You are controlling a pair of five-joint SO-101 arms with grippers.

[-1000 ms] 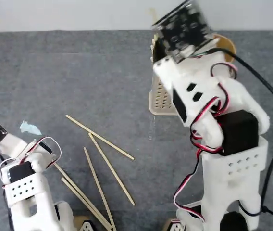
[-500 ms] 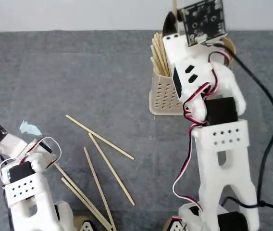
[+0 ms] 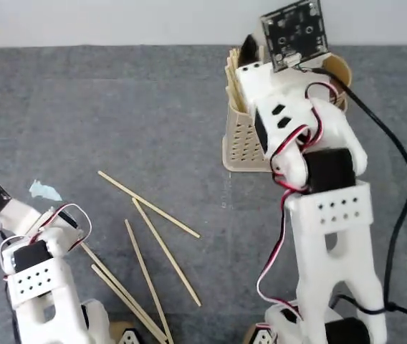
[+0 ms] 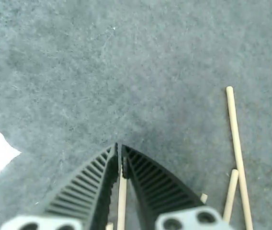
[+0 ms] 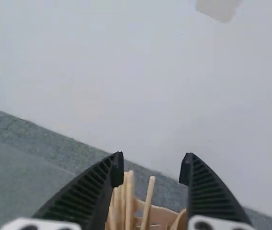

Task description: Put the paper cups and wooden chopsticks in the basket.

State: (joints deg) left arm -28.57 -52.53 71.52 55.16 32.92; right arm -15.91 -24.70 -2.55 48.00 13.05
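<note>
Matting of grey felt (image 3: 117, 107) is seen covering the table, bounded along the far edge by a white wall (image 3: 103, 21). At the near left corner the left arm (image 3: 35, 283) is folded low, with a pale blue scrap (image 3: 44, 190) lying just beyond it. The left gripper (image 4: 120, 149) is held narrow, tips together close over the felt. One stick is glimpsed through the slit behind the tips, and whether it is gripped cannot be told.

Several loose chopsticks (image 3: 150, 205) are fanned out flat from the near edge toward the centre, some touching at their ends. A wide band of felt is left between them and the basket (image 3: 241, 147), which is set right of centre near the far edge.

A bundle of standing chopsticks (image 3: 233, 75) is held upright in the basket, leaning at its left wall, and a tan rounded rim (image 3: 337, 66) is shown at its far right side. The right arm (image 3: 325, 215) is stretched from the near edge over the basket, and the right gripper (image 5: 153, 165) is spread wide above the bundle's tips.
</note>
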